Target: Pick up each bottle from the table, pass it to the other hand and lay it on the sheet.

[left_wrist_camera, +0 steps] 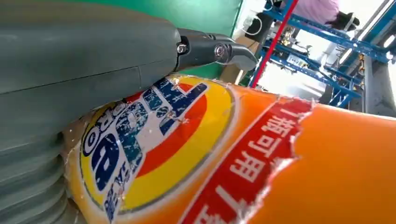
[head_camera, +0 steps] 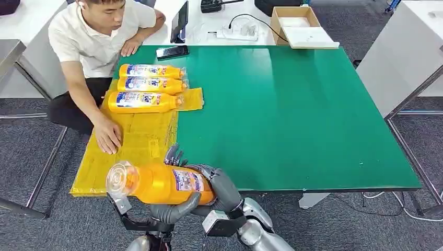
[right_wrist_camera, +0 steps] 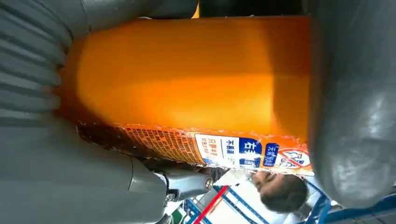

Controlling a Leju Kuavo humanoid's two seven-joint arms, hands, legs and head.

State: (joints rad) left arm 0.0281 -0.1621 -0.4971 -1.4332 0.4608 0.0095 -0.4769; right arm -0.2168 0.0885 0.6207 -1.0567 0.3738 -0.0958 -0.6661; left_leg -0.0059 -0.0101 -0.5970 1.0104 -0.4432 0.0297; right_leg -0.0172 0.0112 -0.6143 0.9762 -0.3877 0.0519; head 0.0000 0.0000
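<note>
An orange bottle (head_camera: 159,184) with a clear cap hangs on its side just off the table's front edge, near the yellow sheet (head_camera: 142,140). Both hands hold it. My left hand (head_camera: 174,212) wraps the bottle's middle, thumb below and fingers above. My right hand (head_camera: 223,187) grips its base end. In the left wrist view my left hand (left_wrist_camera: 70,70) lies against the bottle's label (left_wrist_camera: 154,140). In the right wrist view my right hand (right_wrist_camera: 355,116) clasps the bottle's orange body (right_wrist_camera: 187,79). Three more orange bottles (head_camera: 149,84) lie side by side at the sheet's far end.
A person sits at the left of the green table (head_camera: 292,115), with one hand (head_camera: 107,137) flat on the sheet. A phone (head_camera: 172,52) lies at the far edge. A cardboard box (head_camera: 298,26) and cables sit on the white table beyond.
</note>
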